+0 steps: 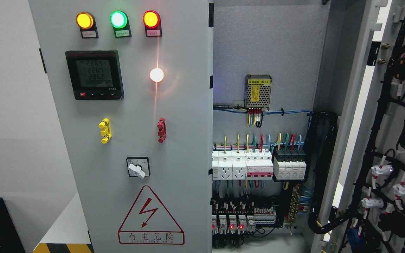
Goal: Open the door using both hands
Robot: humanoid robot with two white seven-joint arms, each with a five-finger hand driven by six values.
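Head view: right cabinet door (pixel 381 140) swung wide, left door (pixel 128 140) shut
Neither hand shows, so grip state and nearer arm cannot be told; the door's long axis runs vertical

Right door (pixel 392 116) open (wiring exposed); left door (pixel 125 140) closed

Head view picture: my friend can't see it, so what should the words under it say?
A grey electrical cabinet stands with its right door swung open, showing wires and breakers inside. The left door is closed, with yellow, green and red lights and a meter. No robot hands show.
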